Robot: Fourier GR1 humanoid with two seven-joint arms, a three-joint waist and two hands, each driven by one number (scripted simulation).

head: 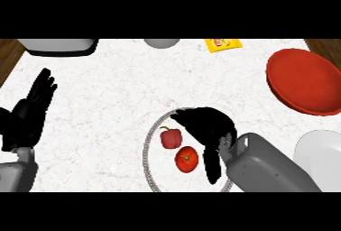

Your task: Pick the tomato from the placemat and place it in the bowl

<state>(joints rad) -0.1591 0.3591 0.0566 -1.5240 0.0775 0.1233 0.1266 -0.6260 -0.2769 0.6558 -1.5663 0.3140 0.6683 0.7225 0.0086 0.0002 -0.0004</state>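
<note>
Placemat [152, 149] holds one tomato [187, 159], one red pepper [171, 138]; one bowl [305, 81].

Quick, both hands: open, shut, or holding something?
Left hand: open, fingers straight up, resting at the view's left edge, holding nothing.
Right hand: over the placemat beside the tomato; it holds nothing, fingers cannot be told.

tomato [187, 159] on placemat [150, 149] w/ pepper [171, 138], bowl [305, 82] far right
</note>
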